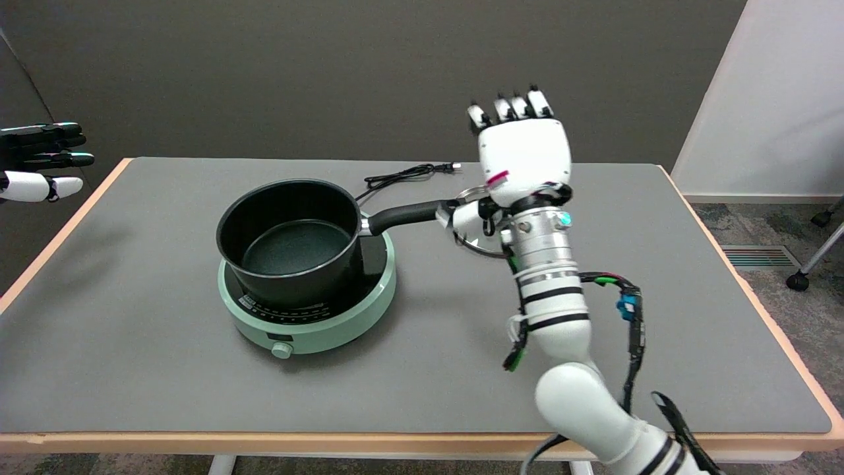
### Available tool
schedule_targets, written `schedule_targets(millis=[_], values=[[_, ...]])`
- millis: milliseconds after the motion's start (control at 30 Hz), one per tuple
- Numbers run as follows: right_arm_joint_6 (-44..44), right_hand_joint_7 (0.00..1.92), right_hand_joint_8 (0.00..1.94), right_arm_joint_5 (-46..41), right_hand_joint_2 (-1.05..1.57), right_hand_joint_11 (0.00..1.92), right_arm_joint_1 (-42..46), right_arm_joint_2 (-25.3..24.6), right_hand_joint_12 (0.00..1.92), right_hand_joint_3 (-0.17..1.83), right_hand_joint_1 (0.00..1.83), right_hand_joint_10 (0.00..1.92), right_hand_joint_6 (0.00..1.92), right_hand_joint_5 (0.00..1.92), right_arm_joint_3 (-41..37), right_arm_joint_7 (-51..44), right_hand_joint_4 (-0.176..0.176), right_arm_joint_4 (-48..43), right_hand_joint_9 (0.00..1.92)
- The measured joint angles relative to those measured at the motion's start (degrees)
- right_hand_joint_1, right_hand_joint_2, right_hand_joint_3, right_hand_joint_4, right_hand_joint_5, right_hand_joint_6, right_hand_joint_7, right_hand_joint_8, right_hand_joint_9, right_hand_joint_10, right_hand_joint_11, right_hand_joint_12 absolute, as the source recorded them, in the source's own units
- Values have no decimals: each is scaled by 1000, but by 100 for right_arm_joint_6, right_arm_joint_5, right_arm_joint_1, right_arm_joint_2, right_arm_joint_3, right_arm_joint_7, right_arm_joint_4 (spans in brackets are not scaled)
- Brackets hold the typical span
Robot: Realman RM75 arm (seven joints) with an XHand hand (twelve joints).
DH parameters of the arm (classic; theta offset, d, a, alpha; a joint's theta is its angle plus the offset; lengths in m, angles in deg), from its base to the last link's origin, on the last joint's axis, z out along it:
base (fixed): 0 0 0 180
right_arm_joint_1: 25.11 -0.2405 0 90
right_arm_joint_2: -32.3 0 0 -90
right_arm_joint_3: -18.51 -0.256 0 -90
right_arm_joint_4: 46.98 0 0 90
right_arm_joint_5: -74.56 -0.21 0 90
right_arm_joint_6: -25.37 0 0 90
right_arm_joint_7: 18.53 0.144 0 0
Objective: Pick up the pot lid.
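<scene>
Now the right hand [524, 155] hovers over the pot lid [476, 245].
Fingers spread, holding nothing; the lid is mostly hidden beneath it.

No text, brand or number can be read here. The mint-green cooker [310, 326] carries a row of pale marks on its dark top rim, well left of the right hand's fingers [511, 109], too small to make out.
</scene>
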Motion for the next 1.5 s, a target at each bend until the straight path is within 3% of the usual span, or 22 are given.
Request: schedule_targets(millis=[333, 1067, 1167, 1300, 1500], values=[[2, 904, 422, -726, 714, 511, 201, 567, 1064, 828, 746, 584, 674, 732, -542, 104, 176, -129, 795], [-1603, 907, 429, -2004, 698, 550, -68, 1070, 1161, 854, 763, 682, 647, 727, -2384, 713, 176, 291, 828], [-1715, 834, 324, -2062, 671, 543, -92, 1119, 1178, 885, 821, 650, 427, 673, -2512, 811, 171, 280, 800], [-1853, 625, 195, -2122, 578, 527, -87, 1194, 1172, 974, 862, 488, 209, 487, -2677, 926, 130, 204, 690], [-2153, 567, 177, -2173, 548, 515, -60, 1316, 1142, 987, 863, 435, 176, 421, -2936, 1084, 116, 150, 649]])
